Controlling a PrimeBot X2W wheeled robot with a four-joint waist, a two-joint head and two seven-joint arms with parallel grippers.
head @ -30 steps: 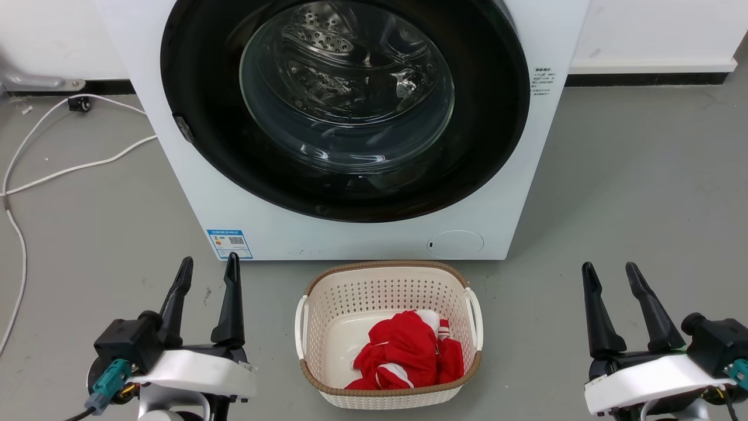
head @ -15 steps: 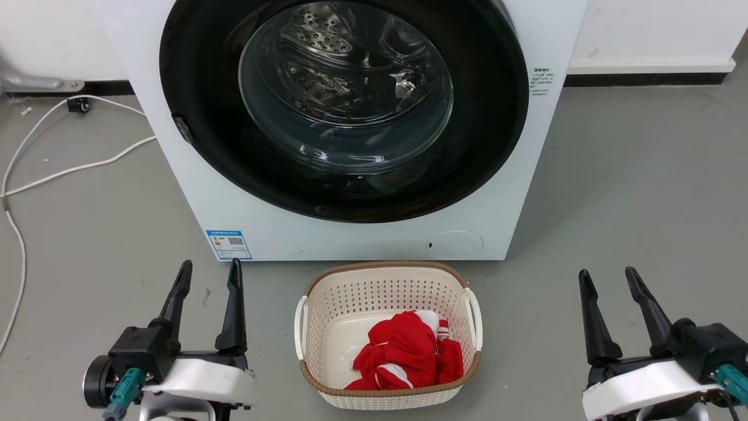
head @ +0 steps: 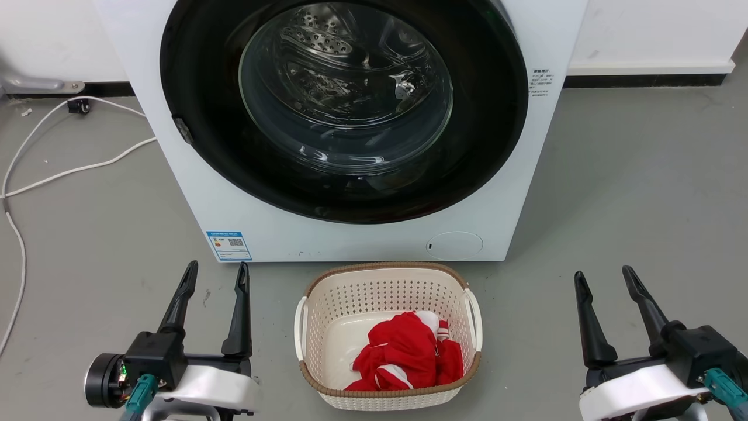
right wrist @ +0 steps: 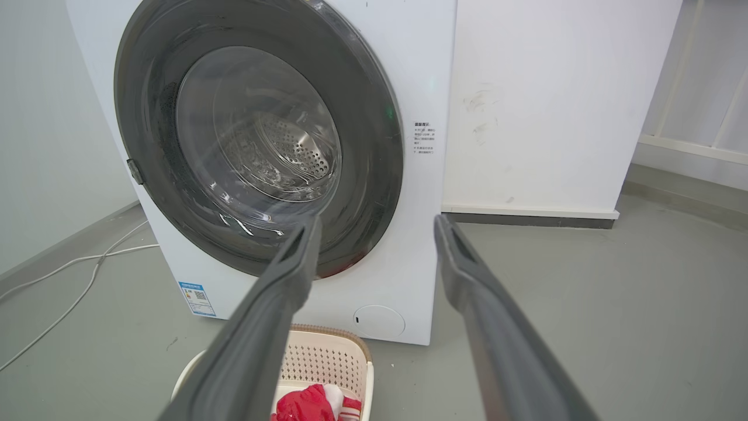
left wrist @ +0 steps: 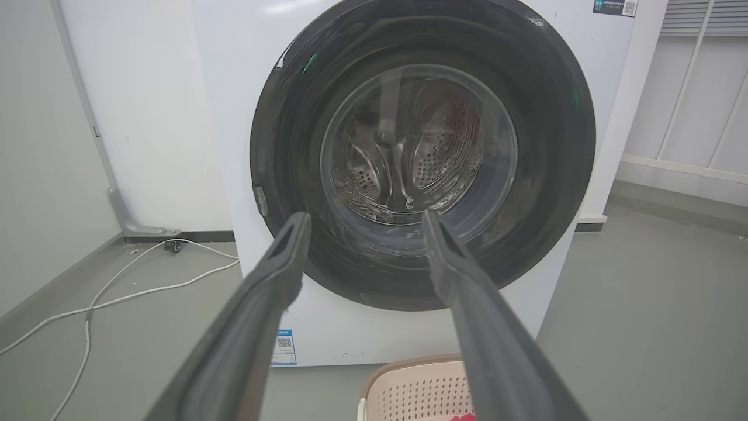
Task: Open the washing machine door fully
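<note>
The white washing machine (head: 362, 240) stands ahead of me on the grey floor. Its round glossy black washing machine door (head: 485, 134) with a bulging glass window lies flush against the front, with a small latch tab (head: 183, 129) at its left rim. The door (left wrist: 555, 117) also faces the left wrist camera, and the door (right wrist: 374, 117) sits at the upper left of the right wrist view. My left gripper (head: 216, 272) is open at the lower left, well short of the machine. My right gripper (head: 603, 278) is open at the lower right, holding nothing.
A cream perforated laundry basket (head: 385, 280) with a red and white garment (head: 409, 356) sits on the floor between my arms, right in front of the machine. White cables (head: 70, 169) trail over the floor at the left. A white wall (head: 654, 35) runs behind.
Both grippers have sunk slightly lower in the head view, the left one shifting a little to the right. The door, basket and cables are unchanged.
</note>
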